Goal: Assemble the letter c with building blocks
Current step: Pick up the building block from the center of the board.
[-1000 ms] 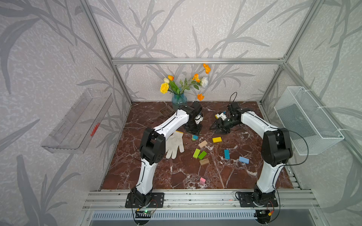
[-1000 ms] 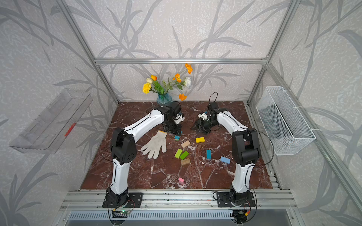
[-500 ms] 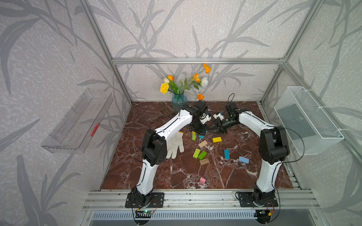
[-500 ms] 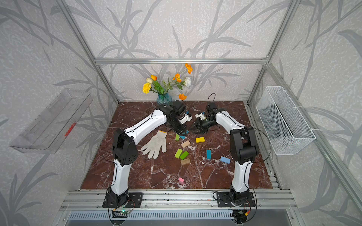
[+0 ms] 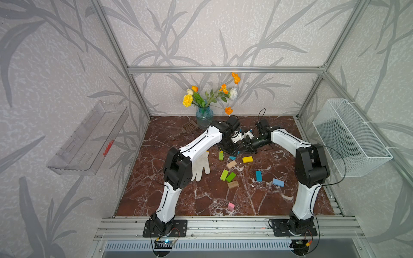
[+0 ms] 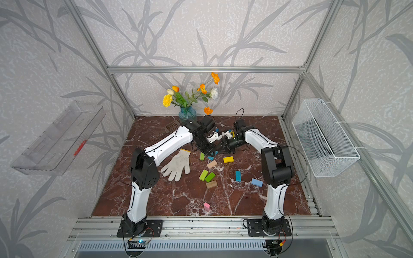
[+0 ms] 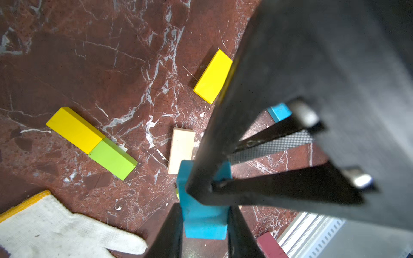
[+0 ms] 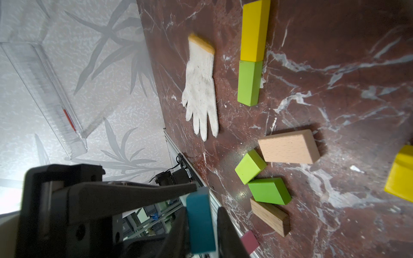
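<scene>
Both grippers meet at the back middle of the marble table over one blue block (image 5: pixel 232 158). My left gripper (image 7: pixel 204 223) is shut across its thin faces. My right gripper (image 8: pixel 201 223) comes from the other side, jaws against its wide faces. In both top views the grippers (image 5: pixel 232 155) (image 6: pixel 221 149) are tip to tip. A yellow and a green block (image 8: pixel 249 82) lie end to end. Loose blocks lie in front: yellow (image 5: pixel 247 159), pale wood (image 5: pixel 231 164), two green (image 5: pixel 227 176), brown wood (image 5: pixel 233 184), blue (image 5: pixel 258 175), light blue (image 5: pixel 278 182), pink (image 5: pixel 231 206).
A white glove (image 5: pixel 201 167) lies left of the blocks, partly under my left arm. A vase of flowers (image 5: pixel 203 116) and a brown slotted spatula (image 5: pixel 190 127) stand at the back. A wire basket (image 5: pixel 348 138) hangs on the right wall, a clear tray (image 5: pixel 89 138) on the left.
My left arm carried the blue block to the right, uncovering the green block. My right gripper swung in to meet it and its jaws closed around the block.
</scene>
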You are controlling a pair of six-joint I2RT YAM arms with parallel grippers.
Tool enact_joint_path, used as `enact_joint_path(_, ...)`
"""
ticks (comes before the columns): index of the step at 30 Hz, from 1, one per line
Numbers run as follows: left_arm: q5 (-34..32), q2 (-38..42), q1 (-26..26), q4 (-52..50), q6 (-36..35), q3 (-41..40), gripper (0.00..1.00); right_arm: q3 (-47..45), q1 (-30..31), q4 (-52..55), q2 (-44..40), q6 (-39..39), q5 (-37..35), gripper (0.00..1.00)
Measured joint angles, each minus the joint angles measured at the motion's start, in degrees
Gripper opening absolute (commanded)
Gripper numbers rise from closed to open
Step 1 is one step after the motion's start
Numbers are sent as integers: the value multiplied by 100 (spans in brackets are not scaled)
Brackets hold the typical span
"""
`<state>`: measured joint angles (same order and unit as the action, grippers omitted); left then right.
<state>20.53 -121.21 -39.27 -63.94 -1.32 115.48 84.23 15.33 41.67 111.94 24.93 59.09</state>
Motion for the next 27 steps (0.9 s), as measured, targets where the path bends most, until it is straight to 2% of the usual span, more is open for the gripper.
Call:
enact_joint_path(2, 48, -2, 9, -7, -17, 2, 29, -11, 0, -28, 0, -13, -7, 13)
enact_joint_path(5, 55, -2, 15, -7, -22, 4, 42, -24, 0, -61, 0, 2, -9, 11)
enact_joint_path(10, 94, 2, 96, 94, 144, -76, 54, -155, -2, -308, -2, 199, -63, 10)
enact_joint_path(15, 426, 184, 393, 553, 555, -765, 56, -590, -9, -1016, -13, 820, -221, 10)
enact_joint_path(20, 752, 839, 949, 1207, 1202, -1840, 56, -916, -24, -1996, -13, 1644, -601, 10)
enact_joint_path(27, 973, 1604, 1541, 1696, 1862, -2533, 56, -1174, 24, -3569, 9, 2671, -1346, 10)
